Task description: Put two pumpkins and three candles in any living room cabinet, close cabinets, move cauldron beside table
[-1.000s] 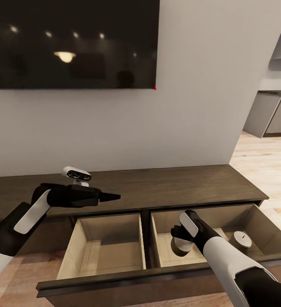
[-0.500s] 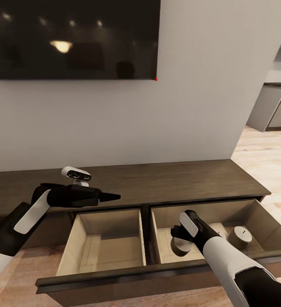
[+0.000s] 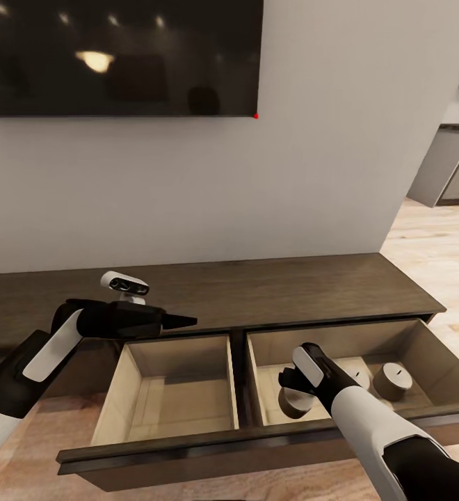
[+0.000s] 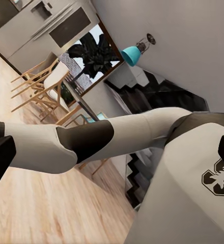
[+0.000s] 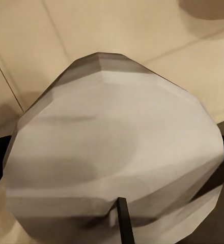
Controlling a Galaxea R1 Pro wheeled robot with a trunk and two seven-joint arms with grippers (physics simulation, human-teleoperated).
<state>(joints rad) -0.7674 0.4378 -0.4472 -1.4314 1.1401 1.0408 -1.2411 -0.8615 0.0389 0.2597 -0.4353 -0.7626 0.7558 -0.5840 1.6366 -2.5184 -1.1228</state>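
A pale wall (image 3: 313,139) fills the upper half of the head view, with a dark screen (image 3: 118,56) mounted at the upper left and light wood floor (image 3: 431,236) seen at the right edge. Across the lower half runs the long dark cabinet (image 3: 292,292), with a wide drawer (image 3: 188,456) pulled out at the bottom of the frame and split into two pale compartments.

In the right compartment three candles are seen: one (image 3: 392,380) standing free at the lower right, a second (image 3: 358,378) partly hidden behind the right arm, and a third (image 3: 295,400) held under the right gripper (image 3: 293,391). In the right wrist view this candle (image 5: 112,152) is shown very close, with dark jaws pressed against its sides; the drawer floor is seen behind it.

The left gripper (image 3: 184,321) is held over the cabinet top at centre left, its jaws wide open with nothing between them. In the left wrist view the robot's own arm and body block most of the scene; a dining area is glimpsed beyond.
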